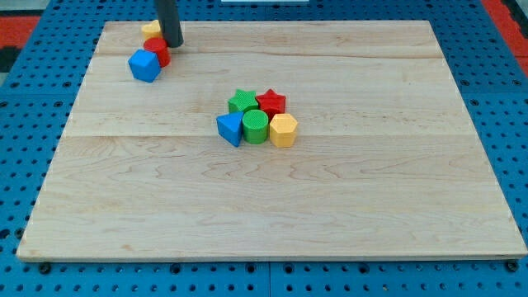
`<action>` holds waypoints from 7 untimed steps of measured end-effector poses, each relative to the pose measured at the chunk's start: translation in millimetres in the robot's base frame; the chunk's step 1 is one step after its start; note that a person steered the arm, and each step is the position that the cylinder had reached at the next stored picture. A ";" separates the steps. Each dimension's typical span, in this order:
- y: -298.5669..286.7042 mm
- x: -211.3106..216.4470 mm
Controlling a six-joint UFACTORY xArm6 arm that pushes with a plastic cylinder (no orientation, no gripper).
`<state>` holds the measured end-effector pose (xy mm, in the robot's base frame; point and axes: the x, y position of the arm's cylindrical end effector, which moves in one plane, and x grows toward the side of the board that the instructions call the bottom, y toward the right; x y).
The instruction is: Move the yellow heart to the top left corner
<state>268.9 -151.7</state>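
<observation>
Overhead, a pale wooden board lies on blue pegboard; upper left, the yellow heart, half hidden, touches my tip, a bare jawless rod.

Dark rod hanging upright from view's top edge; my tip resting on bench near top left corner.

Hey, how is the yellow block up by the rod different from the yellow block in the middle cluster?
The yellow heart sits at the view's top left, mostly hidden behind the red block and my tip; the yellow hexagon sits mid-board in full view. The heart touches one red block; the hexagon adjoins the green cylinder and red star. Both are yellow.
</observation>
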 end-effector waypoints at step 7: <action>-12.8 23.4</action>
